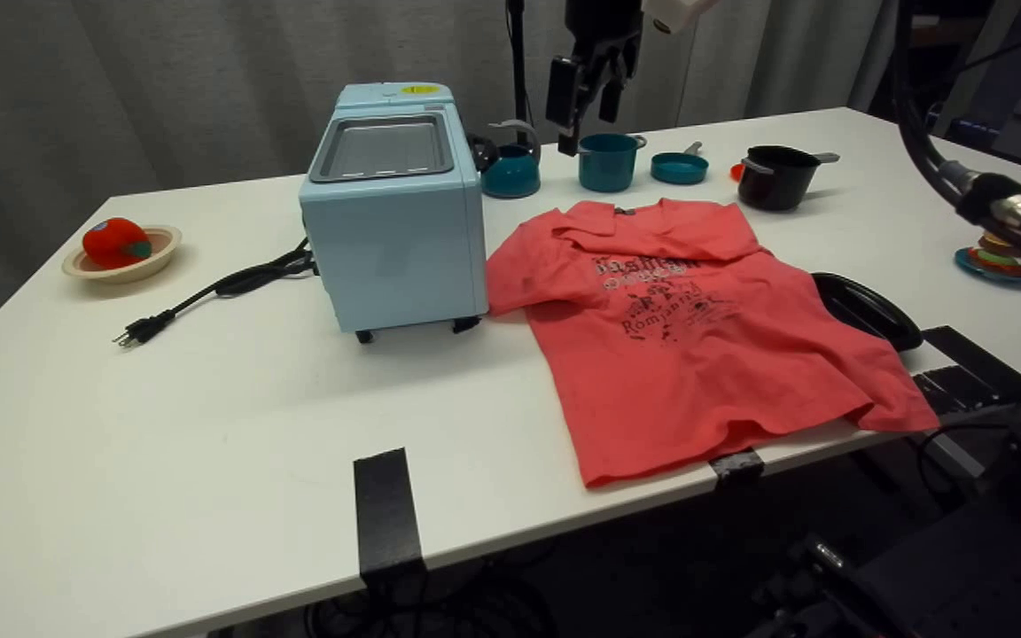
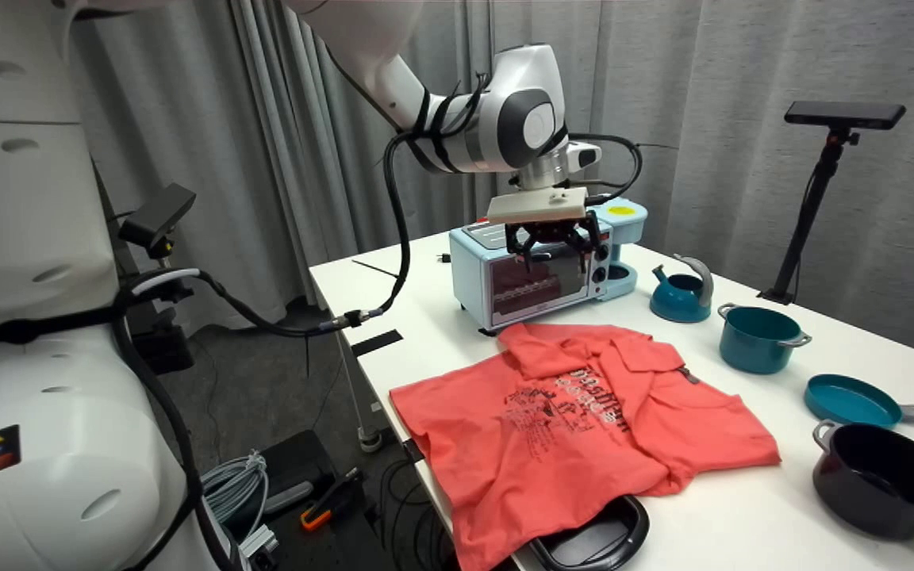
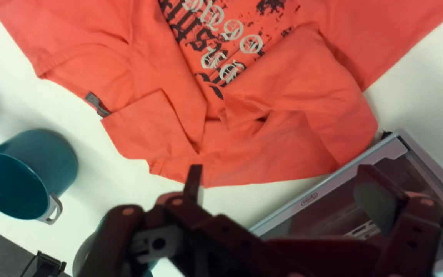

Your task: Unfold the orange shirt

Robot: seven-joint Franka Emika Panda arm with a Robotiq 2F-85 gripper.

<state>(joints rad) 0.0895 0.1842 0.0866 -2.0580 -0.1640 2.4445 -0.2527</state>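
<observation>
The orange shirt lies print side up over the table, its fabric (image 1: 697,354) mostly flat toward the hem. Near the collar the cloth is bunched and folded, with flaps (image 3: 156,119) overlapping part of the lettering. One sleeve (image 1: 537,266) reaches against the light-blue appliance, and the other side (image 2: 719,444) stretches toward the pots. My gripper (image 2: 556,266) hangs above the table in front of the appliance, apart from the cloth. In the wrist view its fingers (image 3: 194,184) stand wide, with nothing held between them. It also shows at the top of an exterior view (image 1: 588,133).
The light-blue appliance (image 1: 395,239) stands tight beside the shirt. Behind the collar are a teal kettle (image 2: 679,297), a teal pot (image 2: 758,341), a teal pan (image 2: 854,400) and a black pot (image 2: 885,480). A black tray (image 1: 865,310) sits partly under the shirt's side, near the table edge.
</observation>
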